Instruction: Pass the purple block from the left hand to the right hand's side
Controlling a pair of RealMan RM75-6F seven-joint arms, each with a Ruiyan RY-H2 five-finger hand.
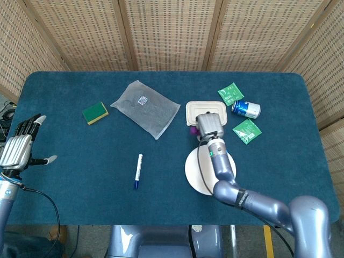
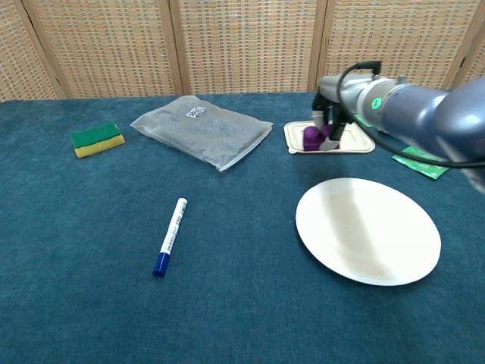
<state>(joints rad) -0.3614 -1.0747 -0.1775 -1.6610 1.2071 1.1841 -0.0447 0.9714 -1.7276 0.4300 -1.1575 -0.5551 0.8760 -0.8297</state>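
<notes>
Right of centre, the right hand grips the purple block just in front of the shallow tray, so only setting it down seems left, while the empty left hand waits, fingers spread, at the left edge.

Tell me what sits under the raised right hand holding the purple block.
Partly under the right hand and just beyond its small purple block lies the shallow beige rectangular tray; the hand covers part of the tray's left end, hiding whether anything rests there.
</notes>
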